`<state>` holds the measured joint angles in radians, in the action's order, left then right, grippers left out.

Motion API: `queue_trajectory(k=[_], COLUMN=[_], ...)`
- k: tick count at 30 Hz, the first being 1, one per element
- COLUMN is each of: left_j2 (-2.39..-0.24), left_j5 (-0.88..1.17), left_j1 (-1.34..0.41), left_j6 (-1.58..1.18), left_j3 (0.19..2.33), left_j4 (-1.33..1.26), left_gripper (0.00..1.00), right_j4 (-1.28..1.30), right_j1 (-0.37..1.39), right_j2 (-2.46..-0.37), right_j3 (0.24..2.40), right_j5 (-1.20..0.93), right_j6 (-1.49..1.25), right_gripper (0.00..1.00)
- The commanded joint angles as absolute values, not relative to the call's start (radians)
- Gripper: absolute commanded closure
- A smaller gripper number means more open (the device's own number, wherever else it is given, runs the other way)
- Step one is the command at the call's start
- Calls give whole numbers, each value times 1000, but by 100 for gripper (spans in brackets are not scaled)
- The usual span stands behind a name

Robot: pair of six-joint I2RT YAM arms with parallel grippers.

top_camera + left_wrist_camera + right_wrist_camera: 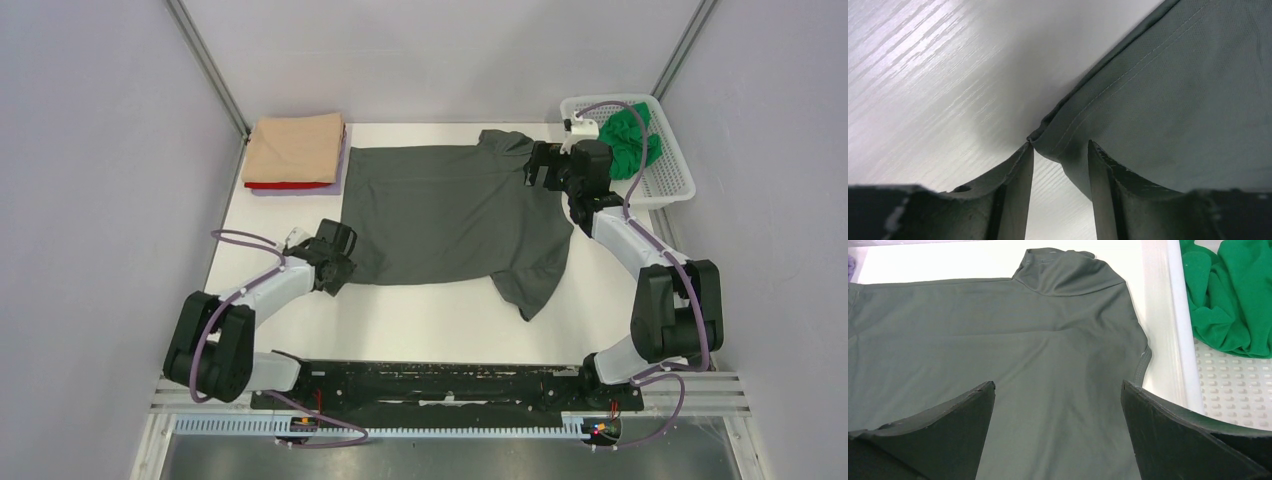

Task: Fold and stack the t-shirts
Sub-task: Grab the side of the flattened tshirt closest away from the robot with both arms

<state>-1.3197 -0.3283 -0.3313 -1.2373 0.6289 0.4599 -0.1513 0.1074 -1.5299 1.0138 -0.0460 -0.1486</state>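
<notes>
At the near edge, both arm bases sat on a black rail (440, 385). Just beyond it lay a bare strip of white counter (420, 325). The left claw (335, 265) was low at the near left corner of the grey shirt (450, 210). Its fingers (1015, 175) stood narrowly apart with the hem corner at their tips, touching the left tip and not pinched. Counter showed in the gap between them.

The grey shirt lay spread flat across the middle of the counter. One sleeve pointed toward the near right and the other was bunched at the far right. The right claw (1058, 384) hung over that far right shoulder with its jaws wide and nothing in them.

At the far left corner, just beside the grey shirt's edge, was a folded stack. The tan shirt (297, 148) was on top, the red shirt (285, 185) under it and the lilac shirt (344, 165) at the bottom. At the far right stood a white basket (670, 190), close behind the right claw. Inside it lay the green shirt (630, 135), crumpled.
</notes>
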Motion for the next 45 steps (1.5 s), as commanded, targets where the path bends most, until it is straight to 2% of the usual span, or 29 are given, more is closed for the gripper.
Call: queue_trajectory(k=[1, 4, 6, 7, 13, 21, 24, 28, 31, 34, 42, 45], left_j2=[-1386, -1410, -1414, -1413, -1375, -1395, -1405, -1401, -1392, -1393, -1397, -1394], left_j5=[-359, -342, -343, -348, -365, -332, -325, -317, -336, -316, -290, -284], left_j1=[-330, -331, -330, -329, -330, -329, -328, -328, -327, -325, -324, -325], left_j6=[-1259, -1254, -1248, -1248, -1178, -1102, -1081, -1055, -1032, -1016, -996, -993], left_j3=[678, 686, 684, 687, 709, 754, 764, 776, 775, 776, 754, 751], left_j4=[428, 436, 446, 463, 497, 532, 532, 543, 541, 543, 511, 511], left_gripper=[54, 69, 92, 98, 98, 98, 98, 98, 98, 98, 98, 98], right_j4=[-158, -152, -148, -142, -70, 253, 409, 666, 835, 866, 689, 653], right_j1=[104, 104, 104, 104, 123, 291, 330, 430, 526, 638, 710, 713], right_j2=[-1522, -1514, -1510, -1509, -1500, -1409, -1349, -1309, -1302, -1279, -1296, -1299], right_j3=[1055, 1052, 1048, 1047, 1046, 984, 949, 929, 902, 822, 729, 740], right_j5=[-18, -6, 16, 26, 32, 163, 135, -38, -34, -23, 101, 174], right_j6=[-127, -123, -121, -120, -120, 27, 28, 51, 33, 5, -88, -95], right_gripper=[2, 2, 2, 2, 2, 2, 2, 3, 10, 16, 40, 45])
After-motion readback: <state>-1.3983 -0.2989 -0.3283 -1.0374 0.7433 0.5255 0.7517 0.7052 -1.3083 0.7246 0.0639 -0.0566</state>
